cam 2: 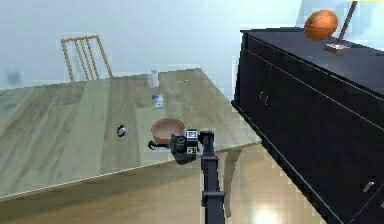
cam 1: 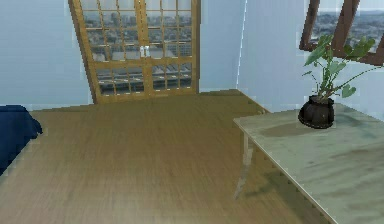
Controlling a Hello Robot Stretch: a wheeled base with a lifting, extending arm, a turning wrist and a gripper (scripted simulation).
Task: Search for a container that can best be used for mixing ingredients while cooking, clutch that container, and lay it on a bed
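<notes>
A round brown bowl [cam 2: 168, 126] sits on the pale wooden table [cam 2: 70, 125] near its front right corner in the arm side view. The dark arm rises from the bottom edge, and the gripper [cam 2: 163, 144] is right at the bowl's near side. With the bowl standing on the table at the fingers, I cannot tell whether the gripper holds anything. A dark blue bed corner [cam 1: 14, 135] shows at the forward view's left edge.
The table also carries a clear bottle [cam 2: 153, 77], a small pale item [cam 2: 158, 98] and a small dark ring [cam 2: 122, 130]. A wooden chair [cam 2: 85, 55] stands behind it. A black sideboard [cam 2: 310, 100] bears an orange ball [cam 2: 322, 24]. Ahead are glass doors [cam 1: 140, 45], open wooden floor and a potted plant [cam 1: 325, 90].
</notes>
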